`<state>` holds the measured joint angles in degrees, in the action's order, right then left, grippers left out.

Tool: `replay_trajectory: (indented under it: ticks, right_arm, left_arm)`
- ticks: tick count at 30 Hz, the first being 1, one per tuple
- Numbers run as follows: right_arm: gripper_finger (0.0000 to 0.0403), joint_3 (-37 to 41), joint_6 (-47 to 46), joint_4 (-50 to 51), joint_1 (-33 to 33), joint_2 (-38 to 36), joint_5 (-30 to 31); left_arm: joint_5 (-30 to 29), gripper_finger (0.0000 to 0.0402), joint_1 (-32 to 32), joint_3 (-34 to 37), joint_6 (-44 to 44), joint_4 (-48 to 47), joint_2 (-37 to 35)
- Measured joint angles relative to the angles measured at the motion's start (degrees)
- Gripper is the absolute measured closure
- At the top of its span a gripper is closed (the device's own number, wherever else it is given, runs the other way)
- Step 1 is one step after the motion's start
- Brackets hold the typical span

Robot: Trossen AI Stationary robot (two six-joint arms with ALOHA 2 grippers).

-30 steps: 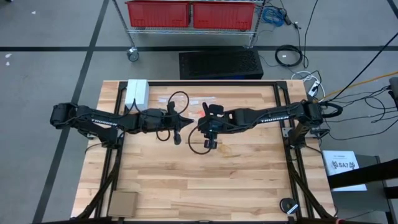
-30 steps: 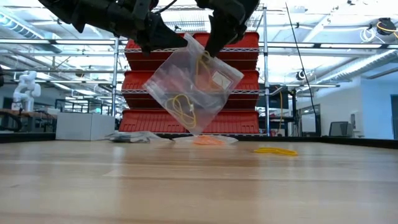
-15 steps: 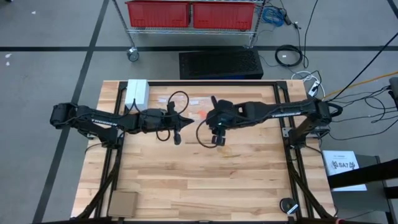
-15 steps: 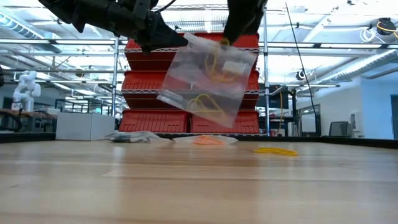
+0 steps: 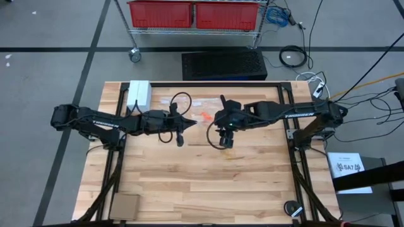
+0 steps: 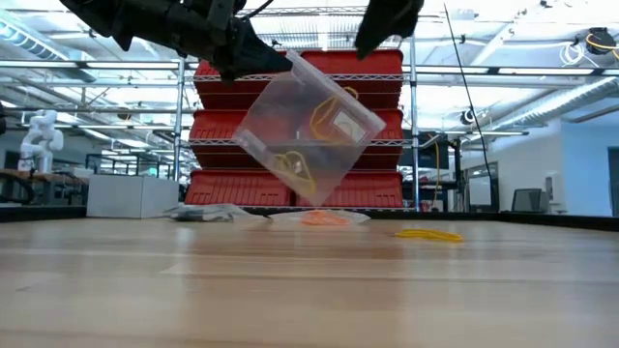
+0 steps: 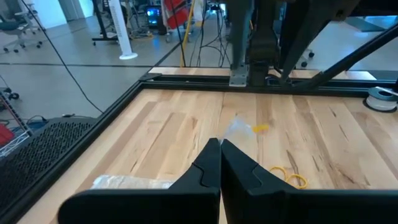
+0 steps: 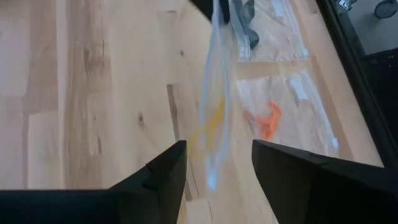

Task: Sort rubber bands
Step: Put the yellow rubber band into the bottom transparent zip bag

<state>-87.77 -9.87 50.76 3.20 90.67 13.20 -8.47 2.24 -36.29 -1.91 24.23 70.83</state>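
Since the earlier frames, the right gripper (image 5: 225, 133) has let go of the clear zip bag (image 6: 308, 129) and drawn back; its jaws now stand partly open, and the bag hangs just beyond its fingers (image 8: 163, 176) in the right wrist view. The bag has swung back to a tilted hang with its free corner pointing down.

The left gripper (image 5: 189, 122) is above the middle of the table (image 5: 189, 183), its jaws closed on the bag's upper corner. The left wrist view shows its fingers (image 7: 205, 171) pressed together.

Yellow rubber bands (image 6: 290, 166) sit inside the suspended bag, well above the table surface. More yellow bands (image 6: 428, 234) lie loose on the wood toward the far edge in the low view. Orange bands (image 8: 267, 121) lie inside a second flat bag (image 8: 292, 112) resting on the table beyond the grippers. A third flat bag (image 6: 203, 214) lies at the far edge beside it; its contents cannot be made out.
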Motion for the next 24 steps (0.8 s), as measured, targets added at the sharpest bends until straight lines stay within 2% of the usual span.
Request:
replay_trajectory:
  ticks: [8,11,14,19,24]
  right_arm:
    - [0.0243,0.35,-3.49,11.07,2.58,-3.14,0.45]
    - [0.0266,5.23,-5.94,10.55,4.52,-3.75,1.72]
    - [0.0294,14.29,-7.6,1.89,6.98,-5.08,1.65]
    - [0.0337,30.77,-11.14,-20.94,10.9,-8.92,2.02]
    - [0.0367,42.4,-16.23,-34.57,15.96,-13.33,11.13]
  left_arm:
    - [-0.11,0.0401,0.0,-0.01,-0.02,-0.35,0.0]
    - [-1.45,0.0401,0.02,0.0,-0.04,-0.91,0.0]
    - [-2.1,0.0402,0.02,0.0,-0.04,-1.25,0.0]
    - [-2.54,0.0401,0.04,0.0,-0.5,-1.42,0.0]
    - [-2.56,0.0401,0.04,0.0,-1.46,-1.35,0.0]
